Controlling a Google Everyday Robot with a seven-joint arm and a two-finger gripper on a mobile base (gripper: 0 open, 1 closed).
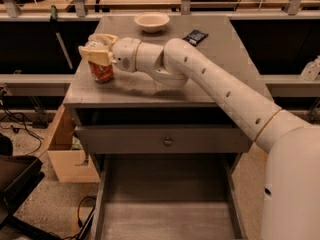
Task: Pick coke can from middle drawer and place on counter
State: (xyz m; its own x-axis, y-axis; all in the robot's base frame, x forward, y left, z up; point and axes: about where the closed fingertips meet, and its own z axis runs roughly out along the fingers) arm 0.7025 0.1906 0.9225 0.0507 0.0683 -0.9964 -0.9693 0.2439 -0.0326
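The red coke can stands upright on the grey counter, near its left edge. My gripper sits over the can's top, its cream fingers opening around the upper part of the can. The white arm reaches from the lower right across the counter to it. The middle drawer is pulled out below, its grey floor bare.
A pale shallow bowl stands at the back of the counter and a dark packet lies at the back right. A closed drawer front with a round knob is above the open drawer. A wooden box stands on the floor at left.
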